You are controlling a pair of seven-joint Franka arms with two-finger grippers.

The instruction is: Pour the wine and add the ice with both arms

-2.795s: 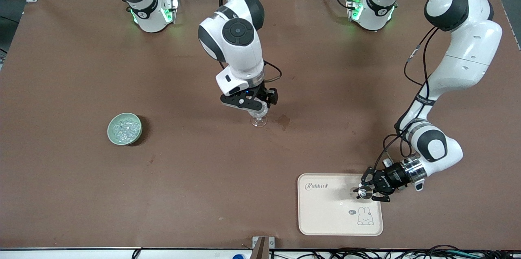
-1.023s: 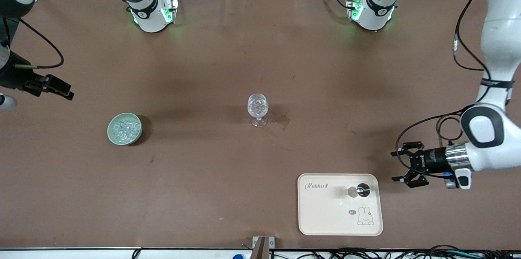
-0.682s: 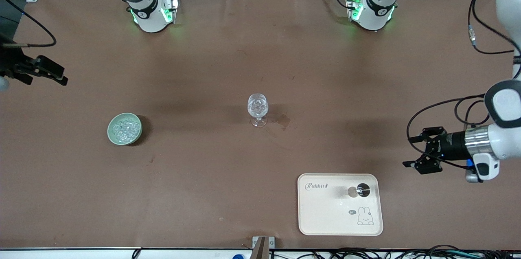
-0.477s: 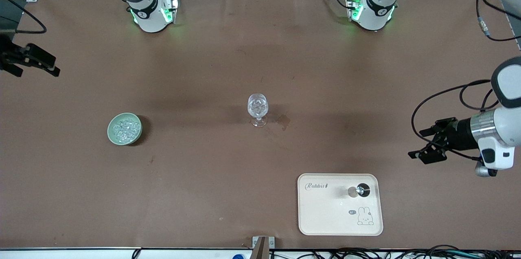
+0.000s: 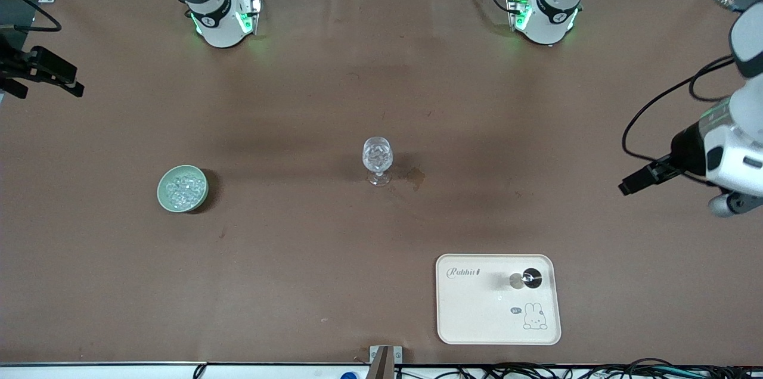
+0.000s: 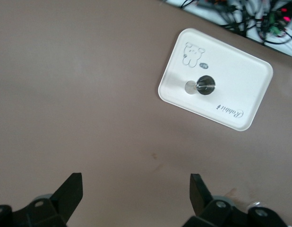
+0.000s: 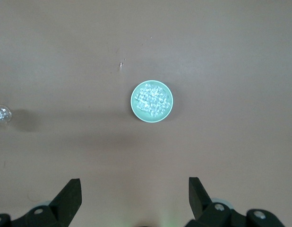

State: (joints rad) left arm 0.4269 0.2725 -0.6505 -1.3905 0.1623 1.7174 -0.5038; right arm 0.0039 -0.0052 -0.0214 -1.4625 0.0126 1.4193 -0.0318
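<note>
Both grippers hung spread and empty, the left gripper (image 6: 134, 196) high over bare table, the right gripper (image 7: 132, 196) seemingly above the ice (image 7: 151, 100).

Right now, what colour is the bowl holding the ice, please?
Pale green bowl; clearest in the right wrist view.

**Colours on the brown table**

The table (image 5: 298, 260) is plain matte brown with a darker stain (image 5: 415, 176). The bowl (image 5: 182, 188) is pale green, its ice (image 5: 182, 186) clear. The wine glass (image 5: 377, 160) is colourless. The tray (image 5: 477, 313) is cream, printed with a rabbit outline and script lettering. The arms are glossy white and black.
</note>
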